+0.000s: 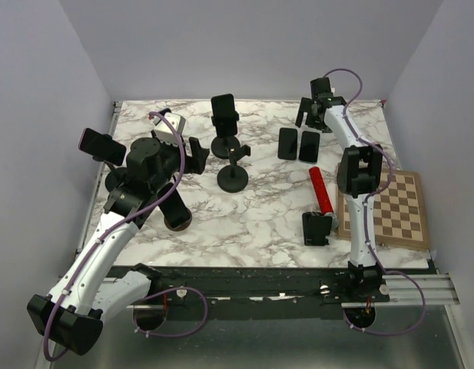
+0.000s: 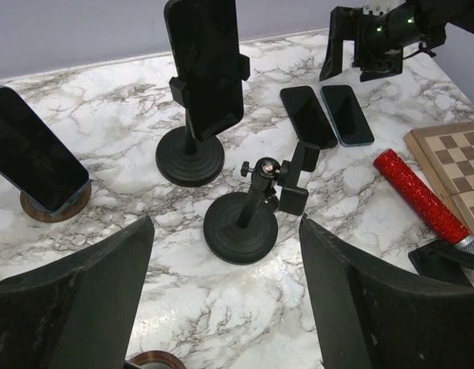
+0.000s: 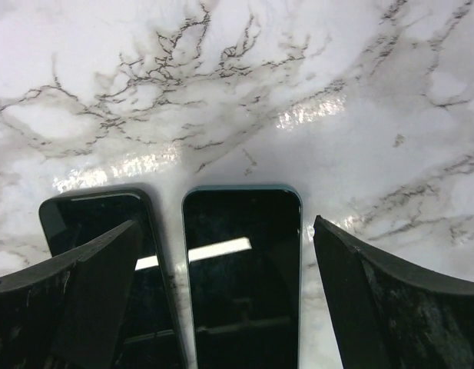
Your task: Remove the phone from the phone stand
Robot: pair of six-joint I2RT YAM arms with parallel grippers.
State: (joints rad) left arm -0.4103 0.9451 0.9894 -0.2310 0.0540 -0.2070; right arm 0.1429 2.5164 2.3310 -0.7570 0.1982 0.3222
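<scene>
A black phone (image 1: 223, 109) stands upright, clamped in a black phone stand (image 1: 224, 145) at the back middle of the table; it also shows in the left wrist view (image 2: 206, 65). An empty black stand (image 1: 233, 177) is just in front of it. My left gripper (image 1: 200, 152) is open and empty, left of both stands, and faces the empty stand (image 2: 241, 227). My right gripper (image 1: 312, 115) is open and empty, just above the far ends of two phones lying flat (image 3: 240, 269) (image 3: 98, 231).
Another phone (image 1: 102, 146) leans on a round wooden base at the far left. A red cylinder (image 1: 321, 191), a small black object (image 1: 316, 228) and a chessboard (image 1: 390, 209) lie at the right. A second wooden base (image 1: 177, 221) is under my left arm.
</scene>
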